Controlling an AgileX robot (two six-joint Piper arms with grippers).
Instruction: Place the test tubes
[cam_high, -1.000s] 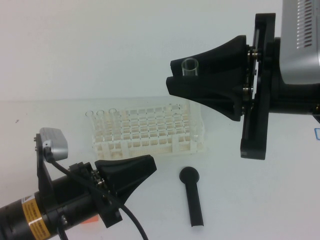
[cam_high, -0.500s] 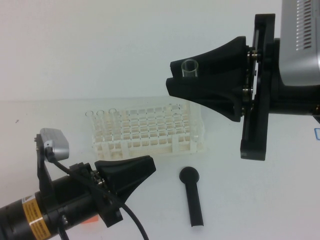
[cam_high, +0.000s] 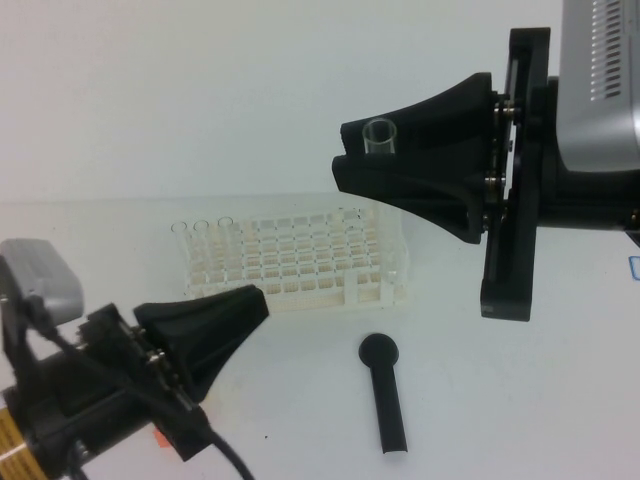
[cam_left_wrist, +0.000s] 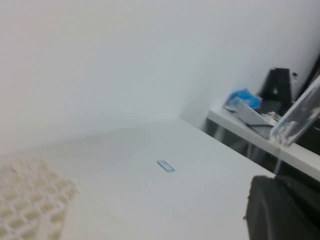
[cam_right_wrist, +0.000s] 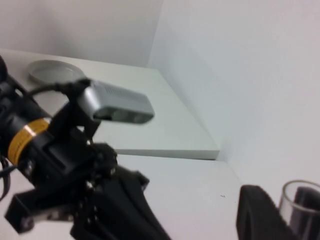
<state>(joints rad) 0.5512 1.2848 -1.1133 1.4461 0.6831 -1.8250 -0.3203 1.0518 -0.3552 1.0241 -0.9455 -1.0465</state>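
Right end effector (cam_high: 348, 150): raised by rack's right end, I see it clamped on tube (cam_high: 380, 137).
Rack (cam_high: 300, 265): on bench (cam_high: 500, 400).
Left end effector (cam_high: 245, 303): low, in front of rack; grip I can't tell.

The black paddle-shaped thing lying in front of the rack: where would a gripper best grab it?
Probably grip the black paddle-shaped tool across its straight handle, coming from above: it lies flat, and the handle is narrower than the round head. The left gripper, low at front left, is nearer; the right gripper, raised at right, holds a test tube.
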